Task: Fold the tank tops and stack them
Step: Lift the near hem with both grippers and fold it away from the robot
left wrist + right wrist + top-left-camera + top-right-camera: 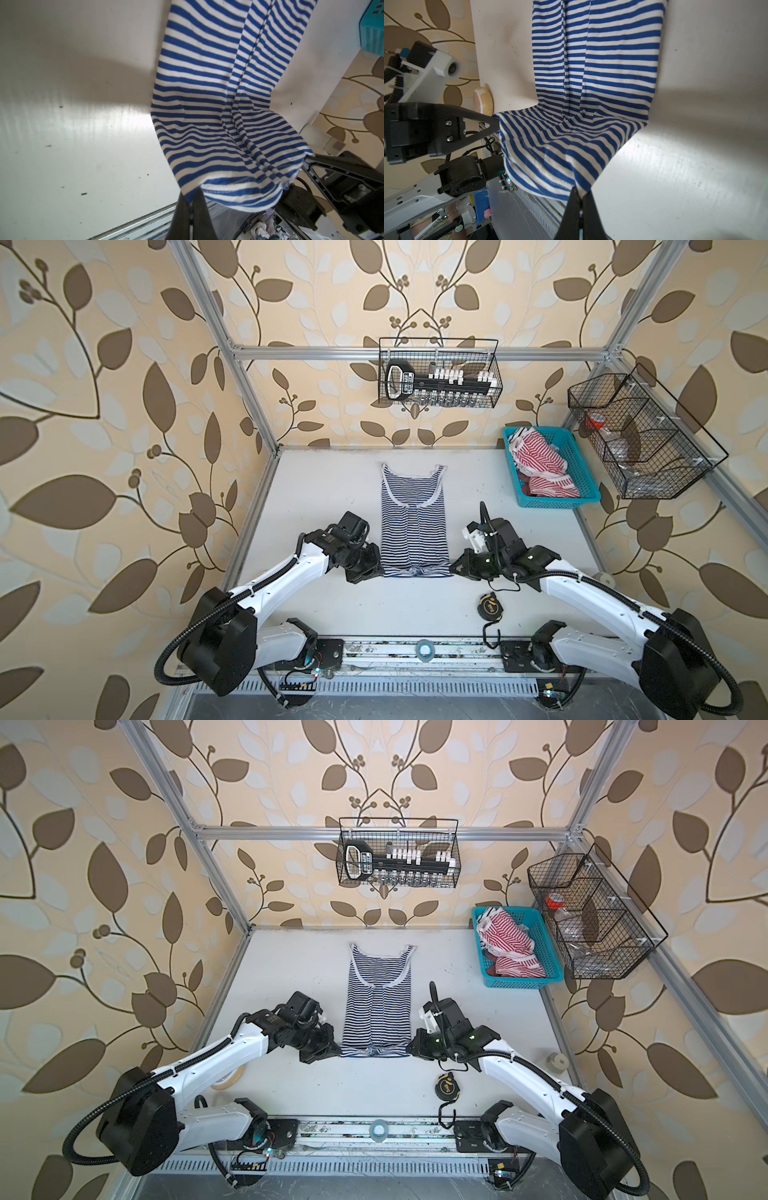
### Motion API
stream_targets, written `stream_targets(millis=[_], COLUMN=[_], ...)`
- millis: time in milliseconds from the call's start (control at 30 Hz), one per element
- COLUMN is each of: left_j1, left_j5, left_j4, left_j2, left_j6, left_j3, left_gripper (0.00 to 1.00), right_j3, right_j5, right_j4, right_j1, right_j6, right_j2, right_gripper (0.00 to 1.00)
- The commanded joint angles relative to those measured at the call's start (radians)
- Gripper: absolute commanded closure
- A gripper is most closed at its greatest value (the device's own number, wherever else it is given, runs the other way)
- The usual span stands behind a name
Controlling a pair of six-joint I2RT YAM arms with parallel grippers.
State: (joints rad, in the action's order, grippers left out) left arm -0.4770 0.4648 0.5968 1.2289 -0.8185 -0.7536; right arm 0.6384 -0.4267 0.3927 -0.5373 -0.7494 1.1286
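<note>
Both sets of jaws are pinched tight on cloth. The left gripper [192, 200] has the left corner of the hem of the navy-and-white tank top [413, 522] nipped between its closed fingers. The right gripper [581, 194] has the right corner the same way, and nothing else is in either grip.

Between the two, the hem hangs raised off the tabletop [316, 506], sagging a little in the middle. The cloth bends up from the surface just beyond the fingertips. The rest of the top lies flat in the middle of the tabletop, straps pointing at the far edge and hem towards the near edge.

It looks narrow, with its sides turned in to meet along a centre line. So I'd say the lengthwise fold is done and the crosswise fold is in hand. The next move, as I judge it, calls for both arms to carry the hem up and over towards the neckline. They should go level and in step so the strip doesn't skew, then let go.

The red-and-white tank top [540, 466] sits crumpled in the blue basket [557, 499] at the far right corner, well apart and not yet folded.
</note>
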Motion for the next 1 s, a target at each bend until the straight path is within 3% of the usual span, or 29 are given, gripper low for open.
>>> stream_targets(millis=[0, 400, 967], left_j1=[0.053, 0.102, 0.208], left_j5=[0.014, 0.072, 0.146], left_j4=[0.038, 0.065, 0.098], left_j2=[0.014, 0.177, 0.430], left_j6=[0.070, 0.184, 0.295], left_j3=[-0.078, -0.254, -0.516], left_gripper=[1.00, 1.00, 1.00], right_j3=[0.044, 0.163, 0.400], right_j5=[-0.055, -0.174, -0.248], right_j4=[0.025, 0.007, 0.035], right_j1=[0.029, 0.125, 0.226], right_j6=[0.061, 0.130, 0.221], right_j2=[0.040, 0.191, 0.451], right_gripper=[1.00, 1.00, 1.00])
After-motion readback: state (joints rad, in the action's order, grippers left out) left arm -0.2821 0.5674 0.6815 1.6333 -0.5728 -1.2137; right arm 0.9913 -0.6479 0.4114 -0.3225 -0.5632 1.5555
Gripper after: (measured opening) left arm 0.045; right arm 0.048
